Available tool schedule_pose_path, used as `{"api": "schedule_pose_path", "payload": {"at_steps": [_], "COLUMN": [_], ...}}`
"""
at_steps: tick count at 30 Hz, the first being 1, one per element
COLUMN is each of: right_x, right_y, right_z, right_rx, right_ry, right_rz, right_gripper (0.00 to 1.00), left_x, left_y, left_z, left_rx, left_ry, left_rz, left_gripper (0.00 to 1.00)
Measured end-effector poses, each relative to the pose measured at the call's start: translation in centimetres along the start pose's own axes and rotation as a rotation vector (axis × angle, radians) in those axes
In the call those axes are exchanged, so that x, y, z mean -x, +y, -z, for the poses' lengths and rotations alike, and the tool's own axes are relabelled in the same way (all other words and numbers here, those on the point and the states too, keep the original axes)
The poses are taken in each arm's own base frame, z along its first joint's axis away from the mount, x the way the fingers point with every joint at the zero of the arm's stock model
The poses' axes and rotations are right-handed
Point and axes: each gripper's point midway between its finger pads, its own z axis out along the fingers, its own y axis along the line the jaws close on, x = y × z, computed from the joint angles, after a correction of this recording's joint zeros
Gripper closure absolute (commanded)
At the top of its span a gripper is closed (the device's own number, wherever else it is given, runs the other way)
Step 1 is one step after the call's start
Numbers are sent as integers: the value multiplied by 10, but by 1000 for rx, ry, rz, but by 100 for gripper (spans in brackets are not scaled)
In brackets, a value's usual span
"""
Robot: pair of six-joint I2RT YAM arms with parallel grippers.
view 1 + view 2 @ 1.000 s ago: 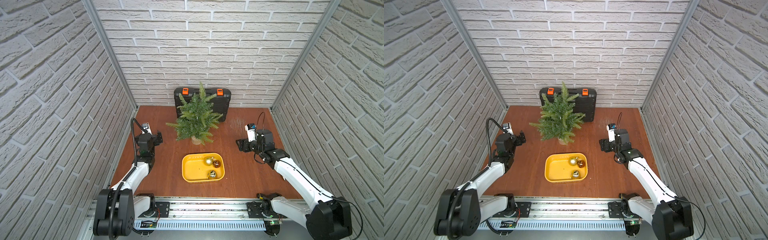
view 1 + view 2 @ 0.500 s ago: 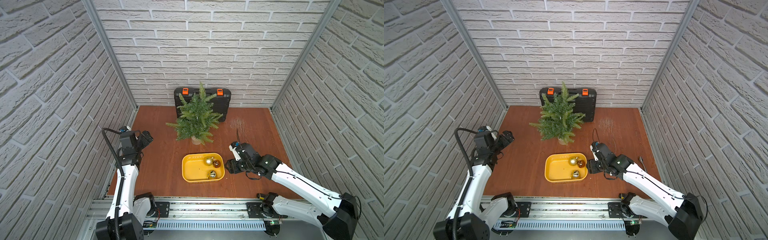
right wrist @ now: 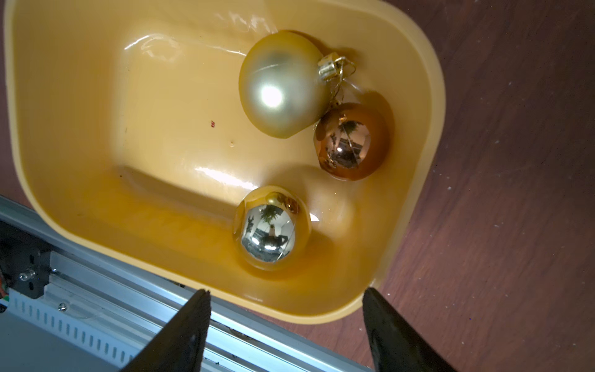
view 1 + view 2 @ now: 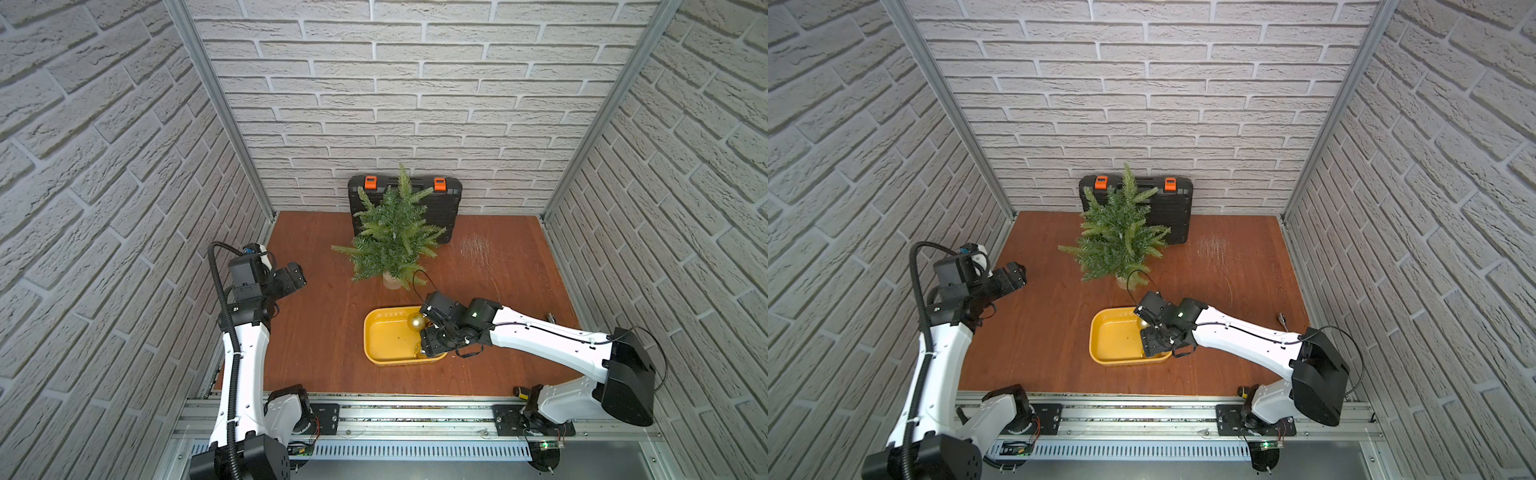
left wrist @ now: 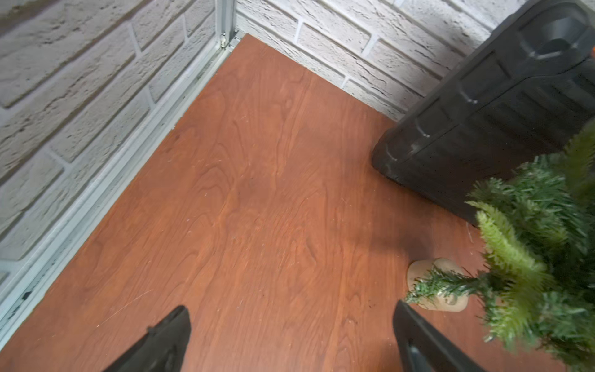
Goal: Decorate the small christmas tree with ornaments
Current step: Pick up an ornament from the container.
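- Yellow tub, lower centre of both top views: my right claw is over it now. A second ago that arm was reaching out over the right part of the table.
- Holding anything?
- No. Fingers well apart, nothing between them, and no contact that I can see. On the wrist camera it hangs above the tub's rim. The shiny gold bauble is nearest the fingers. The matte gold bauble and copper bauble touch each other further in.
- So nothing hung yet.
- Correct. All three are in the tub. The tree at frame centre is bare, in front of the black case. I read this as the reach for the first pick, with descent and close not done.
- Left side?
- Left claw has risen a little, drawn back toward the left edge and turned toward the tree. Spread wide, empty, above bare table, short of the lowest branches.
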Motion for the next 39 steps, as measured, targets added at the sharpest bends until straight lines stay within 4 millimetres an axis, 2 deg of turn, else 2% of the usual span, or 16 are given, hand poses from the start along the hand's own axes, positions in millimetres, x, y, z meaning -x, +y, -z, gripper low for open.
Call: {"api": "schedule_pose_path", "payload": {"at_steps": [11,17,21,31,39], "right_x": [-6,-5,6,45,53], "right_y": [15,25,35,61,70], "right_z": [-45,-64,-64,-46,-61], "right_rx": [-27,-46,-40,-2,-17], "right_ry": [72,89,53,-49,-36], "right_rz": [-71,-63,-55,-17,30], "right_gripper": [28,37,46,46,45], "left_x": [0,0,-1,-1,-3], "left_y": [16,13,12,17,18], "left_z": [5,5,5,4,1], "left_rx": [9,-14,-23,-13,-21], "left_ry": [-11,-6,-3,-2,6], "left_rz": [56,65,70,97,104], "left_gripper": [2,2,2,2,2]}}
